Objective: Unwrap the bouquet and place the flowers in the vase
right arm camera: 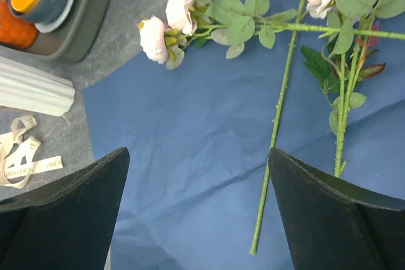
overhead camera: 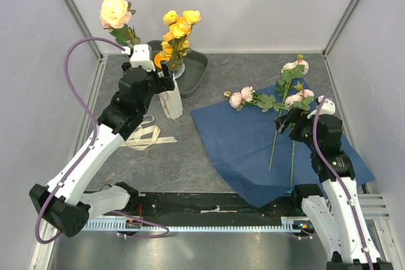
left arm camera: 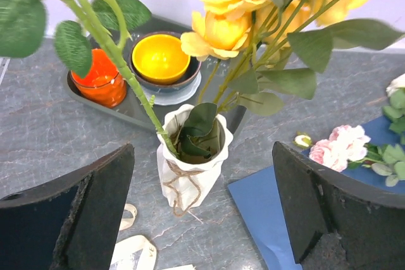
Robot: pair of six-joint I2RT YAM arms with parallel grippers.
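The right gripper (right arm camera: 197,156) hangs over the blue paper (overhead camera: 253,150), its black jaws wide apart with nothing between them. The paper is a flat, softly creased sheet spread across the right half of the table. Loose flowers (right arm camera: 278,112) lie on it. They have long thin green stems with small thorns, and farther back are pink roses (overhead camera: 241,97) with small rounded leaves. Pale pink-and-cream blooms (overhead camera: 295,66) lie at the sheet's far edge.

Left of the sheet, a cream printed ribbon (overhead camera: 147,136) lies in loose loops on the bare surface. Beyond it the left gripper (left arm camera: 202,156) hovers above the vase (left arm camera: 190,184), its jaws spread to either side and clamped on nothing. The vase is a white ribbed cylinder with a wavy flared rim and twine tied round it, standing upright near the sheet's far left corner. It holds yellow roses (overhead camera: 178,24) and a taller stem with a peach rose (overhead camera: 115,11) that leans left.

Just behind the vase sits a dark grey tray (left arm camera: 130,110) with an orange cup (left arm camera: 101,80) and a yellow-lined bowl (left arm camera: 159,58). The table (overhead camera: 253,67) is grey and marbled, and plain white walls close it in.
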